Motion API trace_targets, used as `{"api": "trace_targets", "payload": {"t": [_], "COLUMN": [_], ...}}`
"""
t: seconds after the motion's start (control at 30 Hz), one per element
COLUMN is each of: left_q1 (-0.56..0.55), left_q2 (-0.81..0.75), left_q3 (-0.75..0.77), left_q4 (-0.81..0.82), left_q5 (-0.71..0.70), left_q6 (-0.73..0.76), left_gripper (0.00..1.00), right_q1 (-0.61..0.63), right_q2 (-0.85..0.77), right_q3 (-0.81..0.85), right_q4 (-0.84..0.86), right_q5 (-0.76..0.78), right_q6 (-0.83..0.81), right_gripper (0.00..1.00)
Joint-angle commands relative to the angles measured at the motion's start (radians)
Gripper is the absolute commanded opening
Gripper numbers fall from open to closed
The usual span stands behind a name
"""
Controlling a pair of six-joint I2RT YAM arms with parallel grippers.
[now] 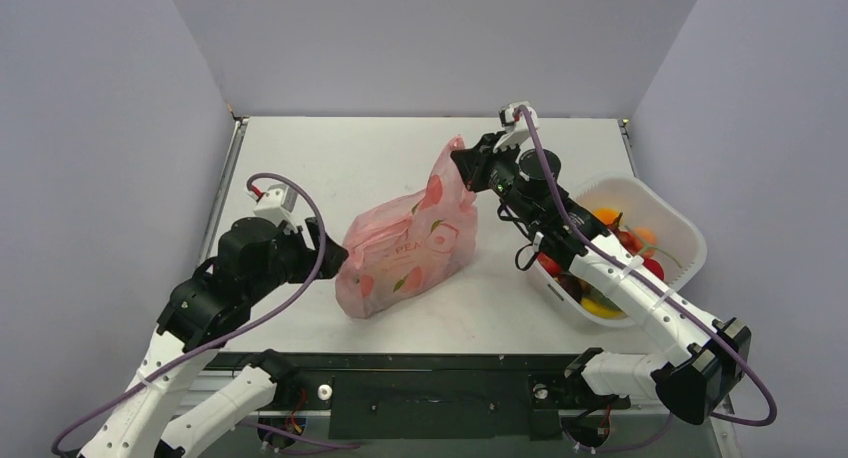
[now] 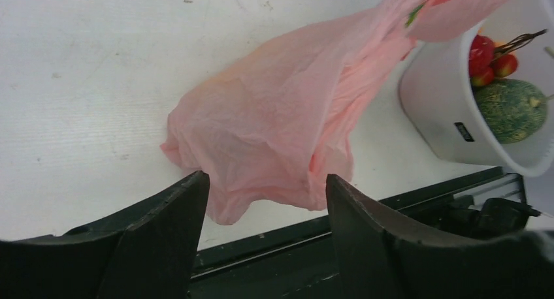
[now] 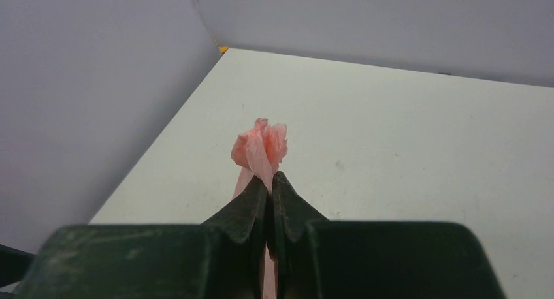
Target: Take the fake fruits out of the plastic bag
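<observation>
The white surface (image 1: 330, 158) carries everything, walled by pale grey panels on three sides. The plastic bag (image 1: 410, 243) sits near its middle, pink and crinkled, printed with red fruit motifs. Its bottom rests on the surface and its upper part is drawn up into a peak toward the right arm. Whether anything is inside it cannot be told through the plastic. To the right of the bag, apart from it, stands a white rounded basket (image 1: 683, 230), with the right arm's forearm reaching across its near left side. The right pincer (image 3: 270, 181) is closed tight on a bunched pinch of the bag's plastic, a small pink tuft poking out beyond the tips, and it holds this peak above the surface. The left pincer (image 2: 264, 181) is raised high over the bag's left end, its jaws wide apart. The bag's lower edge shows between them, and they grip nothing. The fake fruits (image 1: 610, 248) that can be seen lie in the basket: orange and red ones, a yellow one at the near side and, in the left wrist view, a mottled green one (image 2: 511, 110) beside small red ones (image 2: 483, 54).
</observation>
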Motion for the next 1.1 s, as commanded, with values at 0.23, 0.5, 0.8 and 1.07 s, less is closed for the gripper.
{"api": "trace_targets", "payload": {"t": [0.23, 0.5, 0.8, 1.07], "left_q1": [-0.031, -0.489, -0.574, -0.609], "left_q2": [0.142, 0.429, 0.710, 0.838], "left_q3": [0.305, 0.447, 0.578, 0.570], "left_q4": [0.081, 0.046, -0.040, -0.029], "left_q5": [0.386, -0.117, -0.455, -0.616], "left_q6": [0.207, 0.408, 0.517, 0.554], "left_gripper": [0.64, 0.66, 0.65, 0.65], "right_q1": [-0.009, -0.011, -0.012, -0.015], "right_q2": [-0.087, -0.118, -0.140, -0.149], "right_q3": [-0.088, -0.109, -0.120, -0.139], "right_q4": [0.008, -0.026, -0.050, -0.051], "right_q5": [-0.024, -0.032, -0.016, -0.012], "right_q6": [-0.016, -0.007, -0.024, -0.030], "right_gripper": [0.00, 0.00, 0.00, 0.00]}}
